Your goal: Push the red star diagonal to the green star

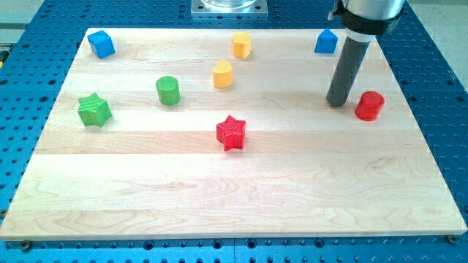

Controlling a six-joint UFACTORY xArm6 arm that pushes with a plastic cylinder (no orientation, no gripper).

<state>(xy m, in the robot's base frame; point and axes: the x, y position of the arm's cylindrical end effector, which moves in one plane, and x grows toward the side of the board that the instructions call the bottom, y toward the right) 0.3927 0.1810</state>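
Observation:
The red star lies near the middle of the wooden board. The green star lies at the board's left side, a little higher in the view than the red star and far from it. My tip rests on the board at the view's right, well to the right of the red star and slightly above it. It stands just left of a red cylinder, apart from it by a small gap.
A green cylinder stands between the two stars, toward the top. A yellow block and a yellow hexagonal block lie above the red star. A blue cube sits at the top left and a blue triangular block at the top right.

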